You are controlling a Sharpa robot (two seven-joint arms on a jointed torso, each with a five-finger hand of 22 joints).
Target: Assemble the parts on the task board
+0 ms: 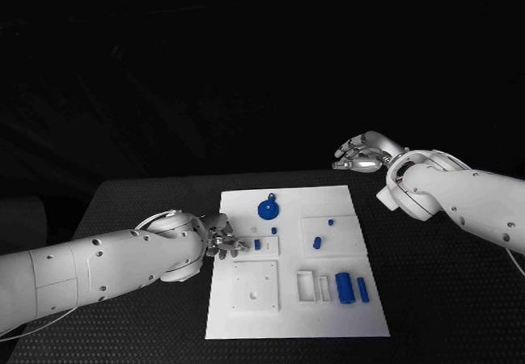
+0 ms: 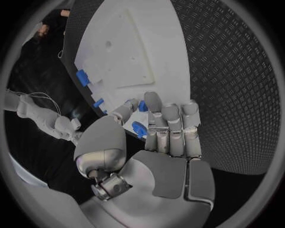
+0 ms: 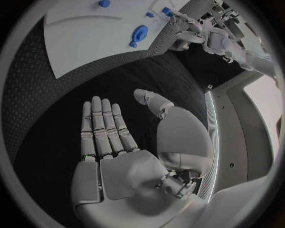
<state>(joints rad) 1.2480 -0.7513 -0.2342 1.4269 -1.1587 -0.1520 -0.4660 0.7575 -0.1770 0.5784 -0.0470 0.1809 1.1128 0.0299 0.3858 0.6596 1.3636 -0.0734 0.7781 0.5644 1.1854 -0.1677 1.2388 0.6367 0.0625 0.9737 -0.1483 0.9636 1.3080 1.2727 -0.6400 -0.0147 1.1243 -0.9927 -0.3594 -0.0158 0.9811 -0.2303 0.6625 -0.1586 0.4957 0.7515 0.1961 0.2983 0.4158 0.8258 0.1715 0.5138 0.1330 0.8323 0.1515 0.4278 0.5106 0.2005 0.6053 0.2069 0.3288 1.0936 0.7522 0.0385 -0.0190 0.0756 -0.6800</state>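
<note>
1. Board (image 1: 297, 310) flat at mid-table, white, long side running near to far; easy reach for both arms.
2. Left hand (image 1: 219, 238) parked at the board's left edge, about halfway up, right by a small blue part (image 1: 257, 244) standing in a pocket. Probably there for fine work on that spot.
3. Left wrist view: fingers (image 2: 171, 126) bent and side by side, thumb (image 2: 121, 113) angled in towards them, blue pieces (image 2: 140, 128) showing at and between them. Pinched, or just lying on the board behind? Cannot tell.
4. Right hand (image 1: 361, 152) held up past the board's far right corner, well apart from every part. Looks like a waiting pose, keeping the board clear for the left arm.
5. Right wrist view: palm flat, fingers (image 3: 102, 126) stretched and close together, thumb (image 3: 151, 101) splayed off to one side, nothing held.
6. Blue disc (image 1: 268, 208) with a small tab at the far middle of the board, loose-looking, not yet in a seat by the look of it.
7. Two blue bars (image 1: 352, 288) side by side at the near right, next to open white frames (image 1: 314, 286); likely stock for later.
8. Square plate (image 1: 256, 285) with holes at the near left, unfilled.
9. Judged early in the job: most parts not yet fitted.
</note>
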